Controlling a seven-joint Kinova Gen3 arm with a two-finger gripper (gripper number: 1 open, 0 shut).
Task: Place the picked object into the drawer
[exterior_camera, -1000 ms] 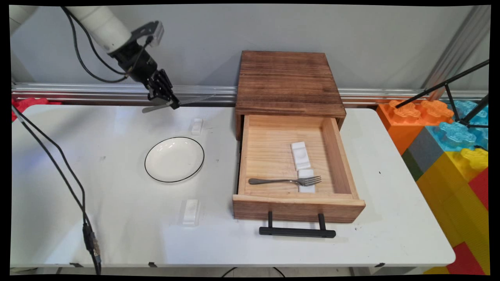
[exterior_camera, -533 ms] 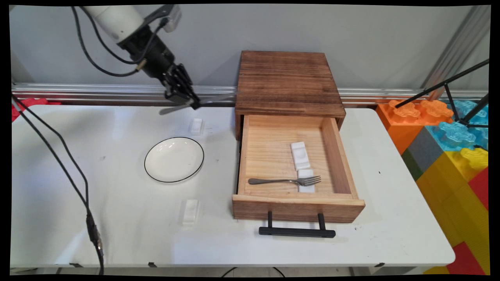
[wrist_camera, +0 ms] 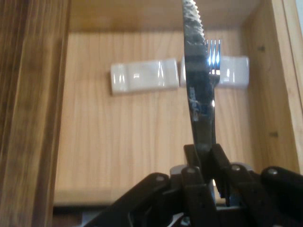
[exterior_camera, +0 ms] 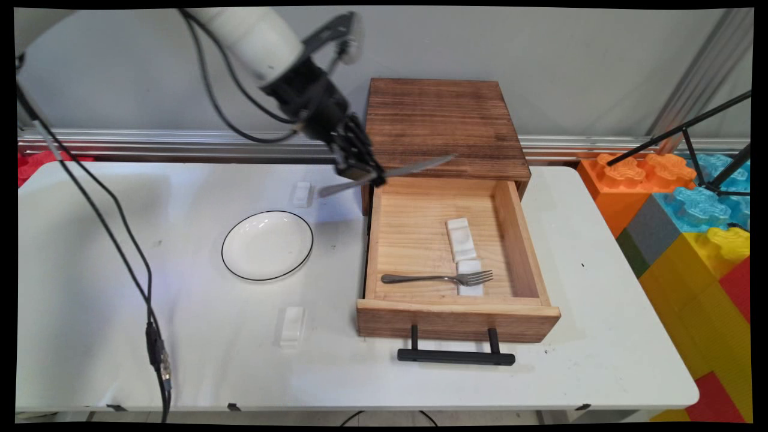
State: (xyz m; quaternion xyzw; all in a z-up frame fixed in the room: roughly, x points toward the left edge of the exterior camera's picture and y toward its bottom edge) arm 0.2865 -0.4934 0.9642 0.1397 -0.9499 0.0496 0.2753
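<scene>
My gripper (exterior_camera: 373,175) is shut on a metal knife (exterior_camera: 414,167) and hangs over the back left corner of the open wooden drawer (exterior_camera: 459,312). The knife lies nearly level, blade toward the right. In the hand view the serrated knife (wrist_camera: 198,71) rises from between my gripper (wrist_camera: 204,158) fingers over the drawer floor. Inside the drawer lie two white cutlery rests (exterior_camera: 461,238) (exterior_camera: 471,278), and a fork (exterior_camera: 438,278) rests with its tines on the nearer one. The hand view shows the white rest (wrist_camera: 144,75) and the fork tines (wrist_camera: 214,54) behind the blade.
A wooden cabinet (exterior_camera: 443,123) holds the drawer, whose black handle (exterior_camera: 456,356) points to the near edge. A white plate (exterior_camera: 267,244) sits left of it, with small white rests behind (exterior_camera: 302,193) and in front (exterior_camera: 292,326). Big coloured blocks (exterior_camera: 696,240) stand at the right.
The arm has carried the knife rightward and a little higher, from above the table behind the plate to over the drawer's back left corner. The grip on the knife is unchanged.
</scene>
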